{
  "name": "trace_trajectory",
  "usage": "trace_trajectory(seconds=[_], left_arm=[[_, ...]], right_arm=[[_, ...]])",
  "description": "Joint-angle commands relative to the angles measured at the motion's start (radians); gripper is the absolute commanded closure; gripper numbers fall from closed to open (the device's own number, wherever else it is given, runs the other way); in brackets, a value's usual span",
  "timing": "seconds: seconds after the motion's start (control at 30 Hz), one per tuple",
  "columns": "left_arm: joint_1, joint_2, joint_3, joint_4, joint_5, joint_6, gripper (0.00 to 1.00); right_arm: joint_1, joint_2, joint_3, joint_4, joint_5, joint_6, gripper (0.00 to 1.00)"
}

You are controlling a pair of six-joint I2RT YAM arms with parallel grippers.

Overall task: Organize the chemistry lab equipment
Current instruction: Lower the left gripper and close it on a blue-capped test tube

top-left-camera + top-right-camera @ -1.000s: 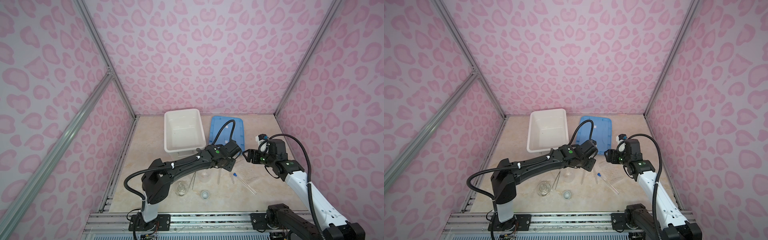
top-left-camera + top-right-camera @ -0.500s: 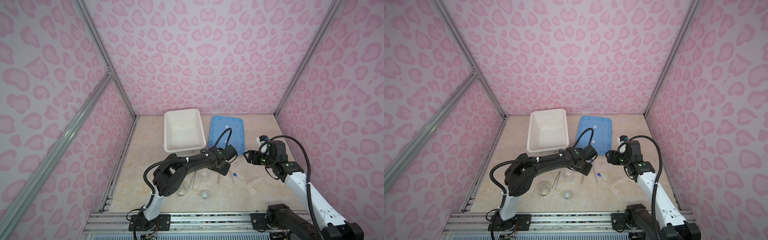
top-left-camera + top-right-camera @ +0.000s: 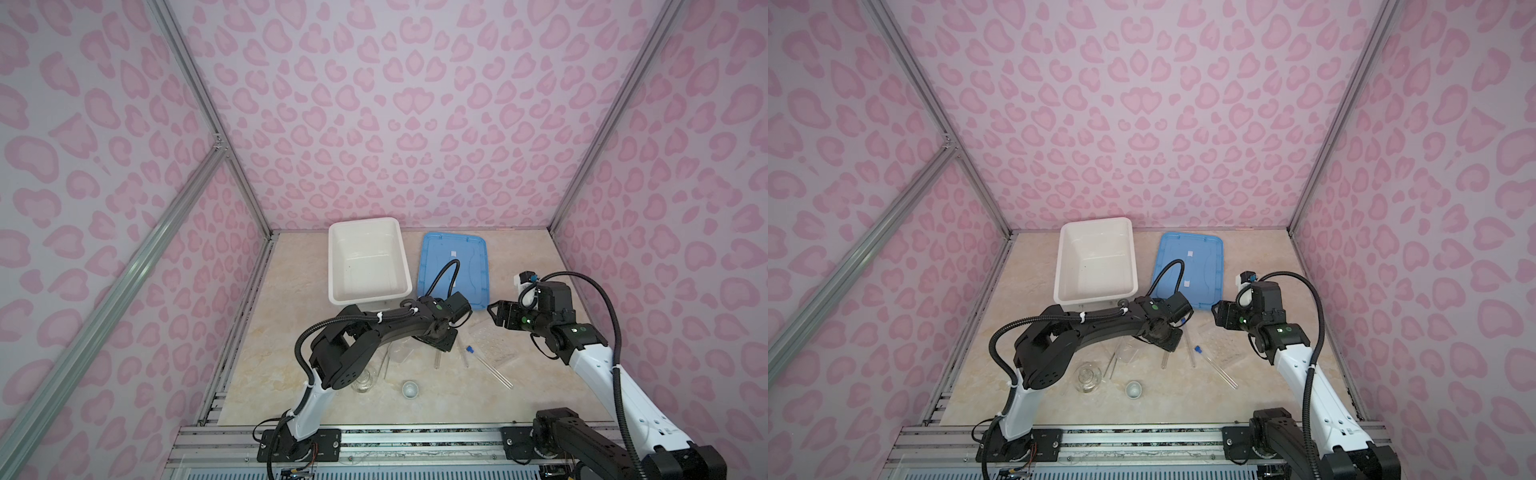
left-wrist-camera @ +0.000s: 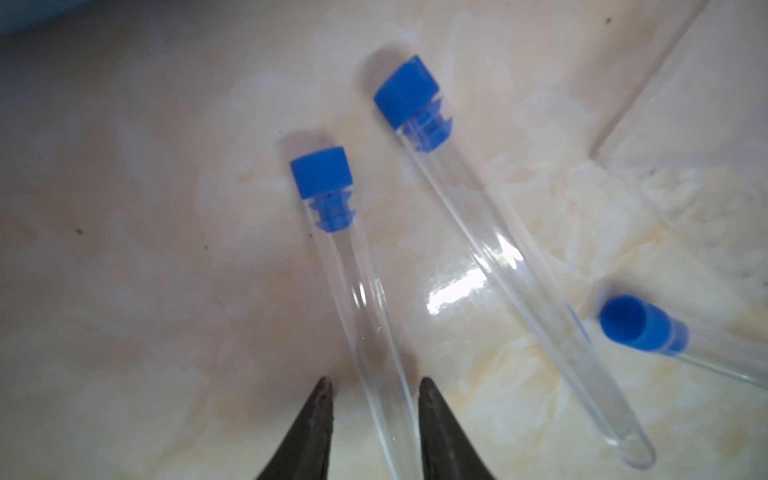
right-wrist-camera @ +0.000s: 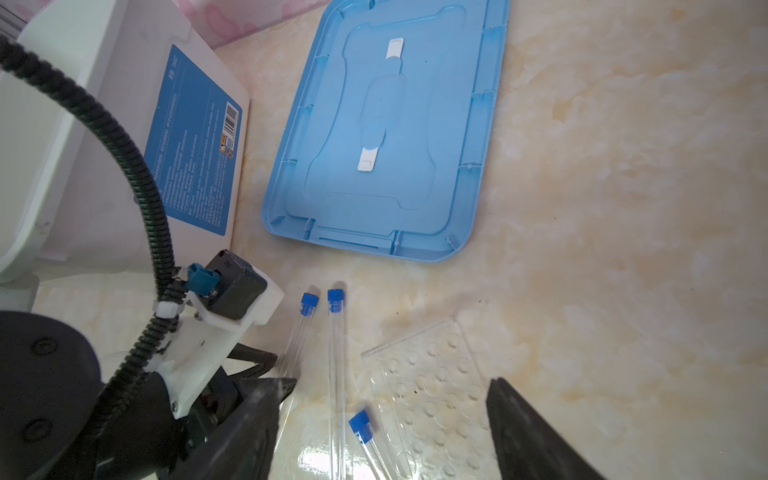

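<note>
**Left gripper (image 4: 374, 384) straddles a test tube (image 4: 357, 282); sorting barely begun**

From the left wrist, we see the two dark fingertips on either side of the clear tube's lower body, its blue cap pointing away from the hand. A sliver of counter shows between one tip and the glass, so we read the jaws as apart, not yet clamped. A second tube (image 4: 519, 299) lies just outside one fingertip. A third tube (image 4: 640, 328) pokes in farther out, cap first.

From the right wrist, the right gripper (image 5: 390, 382) hangs with fingers spread wide and empty. The clear tube rack (image 5: 432, 386) lies flat on the counter below and between them. All three tubes lie just beside it, toward the left arm.

In a top view, the beaker (image 3: 401, 353), tweezers (image 3: 386, 365), flask (image 3: 363, 380) and white cup (image 3: 410, 389) sit loose behind the left gripper, toward its base. Ahead of it, the white bin (image 3: 365, 221) holds nothing, with the blue lid (image 3: 469, 257) off beside it.

We judge that nothing is put away: the rack holds no tube, and every piece remains to be placed.
</note>
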Motion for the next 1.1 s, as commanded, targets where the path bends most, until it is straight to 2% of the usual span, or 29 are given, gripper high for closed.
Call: trace_trajectory(seconds=[0.0,0.4,0.67,0.77,0.9,0.97,1.07], left_arm=[[0.0,-0.011,-0.005,0.003,0.002,-0.011,0.62],[-0.002,-0.117,-0.016,-0.014,-0.05,-0.018,0.61],[-0.008,-0.038,0.023,-0.04,-0.049,-0.015,0.59],[-0.009,-0.025,0.015,-0.018,-0.016,-0.019,0.6],[-0.008,-0.008,0.03,-0.03,-0.032,-0.022,0.63],[-0.008,0.001,0.037,-0.033,-0.035,-0.02,0.69],[-0.009,0.016,0.041,-0.034,-0.023,-0.021,0.7]], right_arm=[[-0.003,-0.001,-0.007,0.014,0.015,-0.001,0.21],[-0.013,0.022,-0.004,0.016,0.014,-0.001,0.21],[-0.027,0.023,-0.005,0.018,0.009,0.0,0.21],[-0.029,0.022,-0.005,0.019,0.01,0.002,0.21],[-0.034,0.022,-0.003,0.018,0.011,0.0,0.21],[-0.034,0.022,-0.005,0.019,0.01,0.001,0.21],[-0.035,0.019,-0.004,0.018,0.01,0.0,0.21]])
